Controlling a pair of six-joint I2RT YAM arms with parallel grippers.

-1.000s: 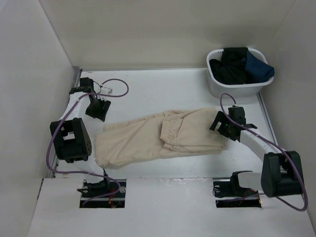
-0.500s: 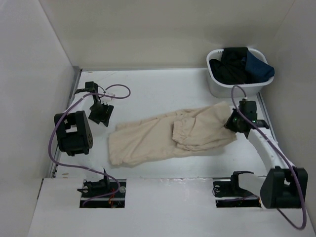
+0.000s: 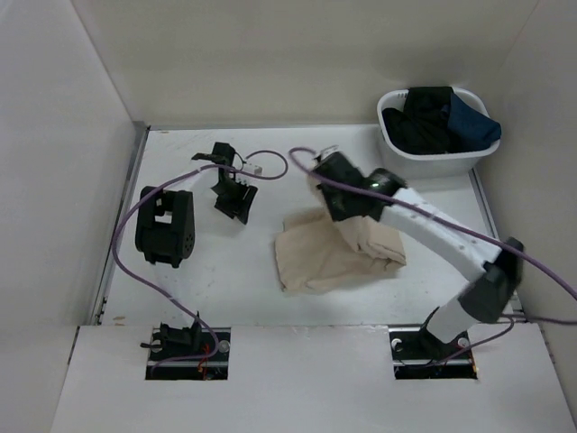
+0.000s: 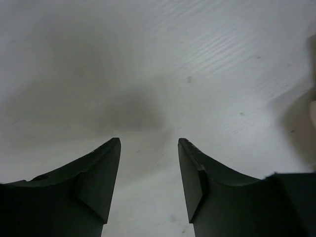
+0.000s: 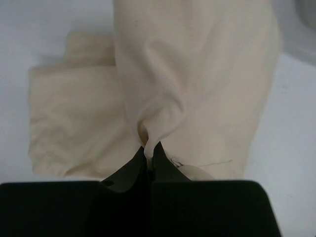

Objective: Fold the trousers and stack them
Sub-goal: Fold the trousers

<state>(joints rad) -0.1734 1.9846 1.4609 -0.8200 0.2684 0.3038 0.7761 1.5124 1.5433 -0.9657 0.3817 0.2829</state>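
Pinches a raised fold of the trousers (image 5: 197, 74) in the right tool (image 5: 149, 148), pressed together on the cloth. Has the rest of the trousers bunched and partly doubled over near the middle of the bench (image 3: 207, 271), apart from the white basket (image 3: 433, 164) in the far right corner. Holds the left tool (image 4: 148, 144) spread over bare bench, just left of the cloth.

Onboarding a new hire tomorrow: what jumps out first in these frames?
At the middle of the table, the right gripper is shut on a pinch of the trousers, a bunched beige heap. The left gripper hangs open over bare surface to the left of the heap. A white basket of dark clothes sits in the far right corner.
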